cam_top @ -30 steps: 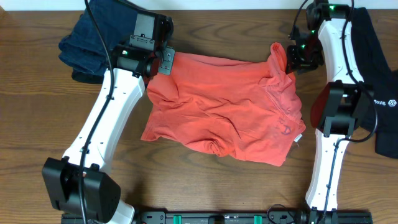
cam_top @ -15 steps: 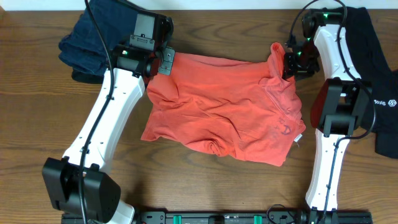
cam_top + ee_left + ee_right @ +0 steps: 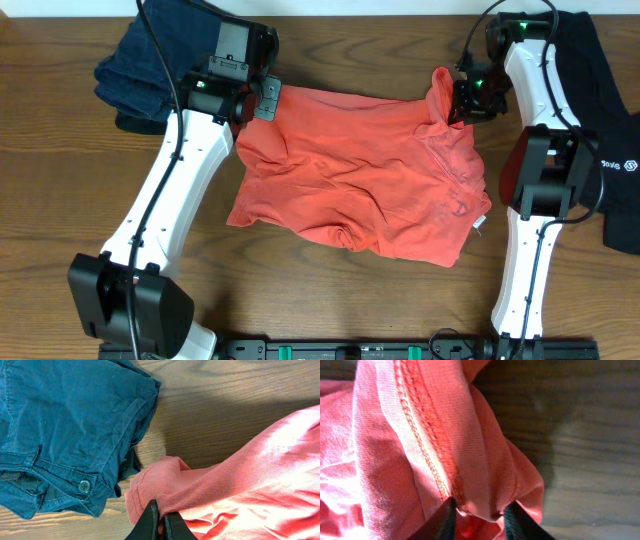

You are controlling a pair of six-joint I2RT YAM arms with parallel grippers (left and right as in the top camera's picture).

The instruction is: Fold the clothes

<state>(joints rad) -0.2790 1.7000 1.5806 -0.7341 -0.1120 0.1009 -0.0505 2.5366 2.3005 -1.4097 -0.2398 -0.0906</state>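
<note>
Red shirt (image 3: 360, 170) lies crumpled in middle of table (image 3: 330, 290). My left gripper (image 3: 159, 521) pinches its far left corner, jaws clenched on cloth. My right gripper (image 3: 477, 510) is closing on bunched cloth at its far right corner. Jeans (image 3: 150, 60) far left, near that corner. Black shirt (image 3: 610, 100) far right.

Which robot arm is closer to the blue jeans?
Left. The left end effector pinches a corner of the red T-shirt right beside the blue denim garment; the right end effector is closing on the shirt's other top corner, on the far side from it.
</note>
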